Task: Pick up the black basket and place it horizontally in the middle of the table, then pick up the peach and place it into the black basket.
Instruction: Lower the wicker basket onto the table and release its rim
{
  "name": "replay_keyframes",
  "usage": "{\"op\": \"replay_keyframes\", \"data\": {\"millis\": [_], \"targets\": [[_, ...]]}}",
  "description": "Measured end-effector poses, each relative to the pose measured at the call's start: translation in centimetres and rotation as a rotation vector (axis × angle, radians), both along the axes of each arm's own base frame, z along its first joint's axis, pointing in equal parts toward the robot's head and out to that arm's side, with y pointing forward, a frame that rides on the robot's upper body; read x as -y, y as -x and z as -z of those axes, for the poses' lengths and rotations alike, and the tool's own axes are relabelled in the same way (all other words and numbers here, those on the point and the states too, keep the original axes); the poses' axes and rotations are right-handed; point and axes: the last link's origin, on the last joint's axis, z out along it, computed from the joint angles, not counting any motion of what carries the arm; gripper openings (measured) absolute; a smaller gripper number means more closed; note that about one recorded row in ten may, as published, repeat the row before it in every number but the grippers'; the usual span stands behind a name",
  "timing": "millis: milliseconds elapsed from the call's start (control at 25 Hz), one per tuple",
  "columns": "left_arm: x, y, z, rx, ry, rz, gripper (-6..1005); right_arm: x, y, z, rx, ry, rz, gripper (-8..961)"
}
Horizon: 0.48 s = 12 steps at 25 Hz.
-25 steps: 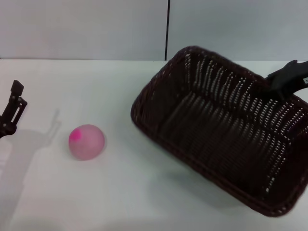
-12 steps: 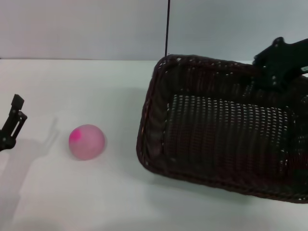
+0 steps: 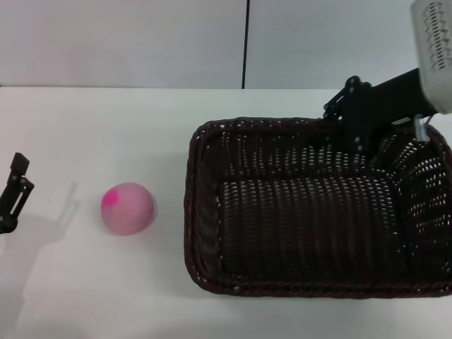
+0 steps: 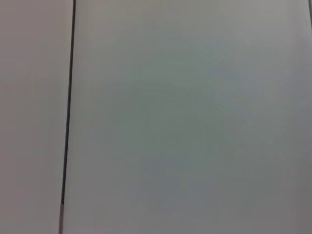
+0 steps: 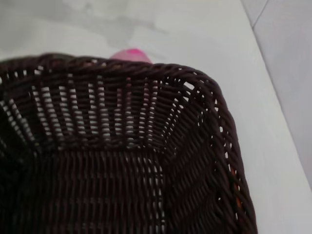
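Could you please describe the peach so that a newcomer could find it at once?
Start at the white table and the black basket filling its right side. On the bare surface beside the basket's left end, apart from it, sits the peach. It is the only small, round, pale pink thing there, with a bright magenta blotch.

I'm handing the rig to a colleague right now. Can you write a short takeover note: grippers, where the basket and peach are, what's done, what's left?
Right gripper: at the far rim of the black basket, towards its right end, apparently gripping it; release not confirmed.
Left gripper: parked at the table's left edge, holding nothing.
Black basket: lies level with its long side across the table, open side up, empty, right of centre.
Peach: on the table left of the basket, apart from it, untouched.
Done: basket appears placed horizontally.
Left: release the basket, then pick up the peach and put it in the basket.
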Motion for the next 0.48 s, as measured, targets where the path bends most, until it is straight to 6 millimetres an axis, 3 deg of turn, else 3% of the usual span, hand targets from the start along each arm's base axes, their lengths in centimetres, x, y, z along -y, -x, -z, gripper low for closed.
{"op": "replay_keyframes", "data": {"millis": [480], "targets": [[-0.4,-0.3,0.0,0.001,0.002,0.014,784,-0.4,-0.6,2.1,0.022,-0.025,-0.086,188]]}}
